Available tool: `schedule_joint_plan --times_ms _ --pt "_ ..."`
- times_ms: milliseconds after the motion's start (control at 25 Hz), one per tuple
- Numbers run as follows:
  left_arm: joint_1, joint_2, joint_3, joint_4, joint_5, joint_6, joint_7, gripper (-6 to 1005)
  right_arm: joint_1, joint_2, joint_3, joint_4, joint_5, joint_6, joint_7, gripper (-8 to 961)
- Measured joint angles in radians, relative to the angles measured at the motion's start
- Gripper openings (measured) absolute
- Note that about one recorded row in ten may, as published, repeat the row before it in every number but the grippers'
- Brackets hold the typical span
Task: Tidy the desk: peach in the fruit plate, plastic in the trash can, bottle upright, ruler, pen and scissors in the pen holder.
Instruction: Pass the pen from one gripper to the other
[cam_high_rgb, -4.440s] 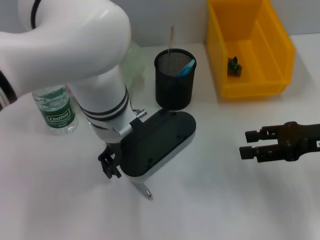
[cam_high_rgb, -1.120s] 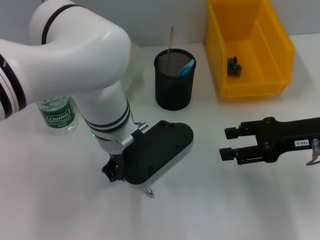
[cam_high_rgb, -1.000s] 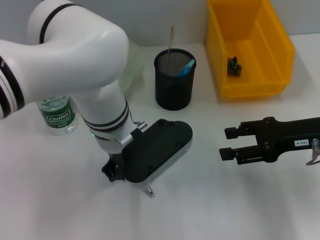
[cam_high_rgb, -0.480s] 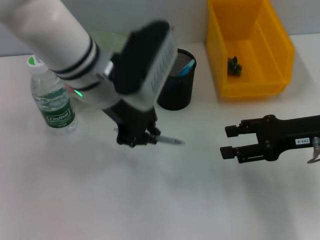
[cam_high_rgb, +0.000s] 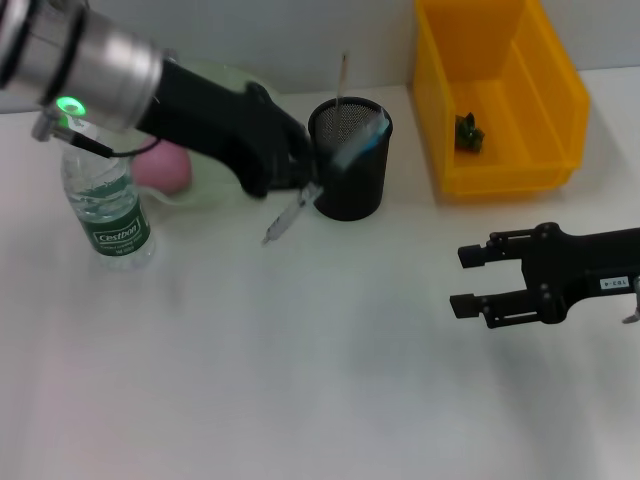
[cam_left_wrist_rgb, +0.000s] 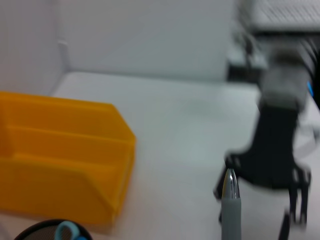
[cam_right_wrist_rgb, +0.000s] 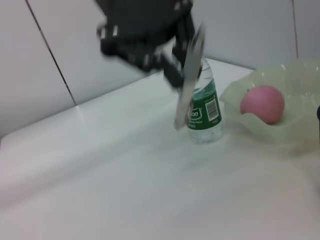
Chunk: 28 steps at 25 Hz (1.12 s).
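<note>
Left gripper: the left gripper (cam_high_rgb: 297, 185) is clenching a grey pen (cam_high_rgb: 288, 217) and has swung up from the bare desk in front of the robot to a spot just beside the pen holder (cam_high_rgb: 349, 175), on the side toward the bottle.
Pen: it is hanging slanted from the fingers, clear of the table (cam_high_rgb: 300, 380), with its free end pointing down and away from the holder; the right wrist view is showing it (cam_right_wrist_rgb: 188, 80) held in the air in front of the bottle.
What changed: half a second ago the pen was being carried level and lower over the desk; now it is being raised beside the holder's rim.
Meaning: the pickup looks done, and the pen probably needs turning upright over the mesh opening before release.
Pen holder: it is already holding a blue-handled item and a thin stick.
Right gripper: the right gripper (cam_high_rgb: 472, 280) is idling over the desk below the yellow bin (cam_high_rgb: 560, 120), jaws apart and holding nothing.
Peach: the peach (cam_high_rgb: 162, 167) is sitting in the fruit plate (cam_high_rgb: 215, 185).
Bottle: the bottle (cam_high_rgb: 105, 215) is standing upright beside the plate.
</note>
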Motion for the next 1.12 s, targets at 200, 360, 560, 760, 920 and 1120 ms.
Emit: schedule_joint_plan --times_ms 200,360,560,760,920,1120 --pt "0.011 0.003 -0.095 -0.013 -0.058 0.009 -0.272 157 0.000 0.034 0.005 -0.023 0.000 0.054 -0.157 731" --pt "0.006 0.016 -0.111 -0.043 -0.074 0.007 -0.449 161 0.000 0.061 0.001 -0.062 0.002 0.093 -0.274 729" --pt "-0.017 0.036 -0.113 -0.086 -0.079 0.019 -0.604 167 0.000 0.067 -0.001 -0.084 0.062 0.093 -0.452 727" --pt "-0.045 0.063 -0.116 -0.104 -0.082 0.027 -0.805 172 -0.007 0.071 -0.002 -0.056 0.166 0.099 -0.708 727" --pt "-0.052 0.065 -0.141 -0.122 -0.087 0.032 -0.922 176 -0.012 0.072 -0.002 0.014 0.284 0.093 -0.962 727" --pt "-0.053 0.070 -0.154 -0.179 -0.131 0.035 -0.971 182 -0.011 0.065 -0.003 0.121 0.405 0.041 -1.239 727"
